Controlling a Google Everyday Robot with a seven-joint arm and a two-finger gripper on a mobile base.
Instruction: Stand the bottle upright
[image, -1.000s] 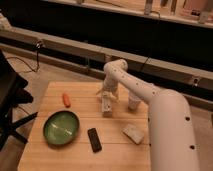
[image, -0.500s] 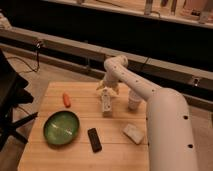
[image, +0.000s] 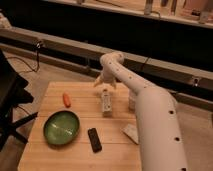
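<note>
The bottle (image: 106, 102) stands on the wooden table (image: 80, 157) near its middle. Its pale boxy body looks upright, with the narrow neck and small cap on top. My gripper (image: 105, 83) hangs just behind the bottle, at the end of the white arm (image: 150, 115) that reaches in from the right. Its fingers are spread apart and hold nothing. There is a small gap between them and the bottle.
An orange carrot-like piece (image: 66, 100) lies at the table's left. A green bowl (image: 61, 128) sits front left and a black remote-like object (image: 94, 139) lies beside it. A pale flat block (image: 132, 133) lies by the arm. A dark rail and a shelf run behind the table.
My gripper has moved back and slightly up, to just behind the bottle. The bottle stays standing where it was.
</note>
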